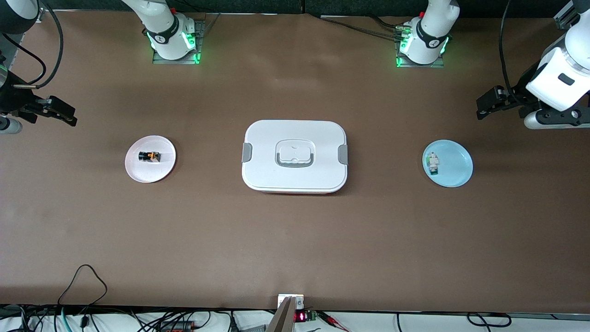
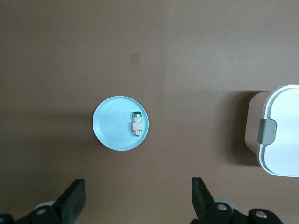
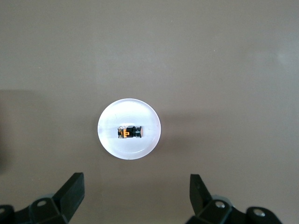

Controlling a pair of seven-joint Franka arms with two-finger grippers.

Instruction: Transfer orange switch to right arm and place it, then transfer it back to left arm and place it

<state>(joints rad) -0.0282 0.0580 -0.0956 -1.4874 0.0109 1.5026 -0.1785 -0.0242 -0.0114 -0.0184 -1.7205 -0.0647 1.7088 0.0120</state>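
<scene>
The orange switch [image 1: 150, 157] [image 3: 129, 132], a tiny black cylinder with orange markings, lies on its side on a small white plate [image 1: 138, 173] [image 3: 129, 149] toward the right arm's end of the table. The white box [image 1: 295, 156] [image 2: 280, 135], with its lid shut, stands at the table's middle. My right gripper [image 1: 60, 113] [image 3: 136, 181] hangs open and empty over the table's end, out past the white plate. My left gripper [image 1: 491, 101] [image 2: 138, 186] hangs open and empty over the table's left-arm end.
A light blue plate [image 1: 456, 166] [image 2: 110, 126] toward the left arm's end holds a white-and-green component [image 1: 433, 164] [image 2: 136, 123]. A small device [image 1: 291, 302] and cables sit along the table edge nearest the front camera.
</scene>
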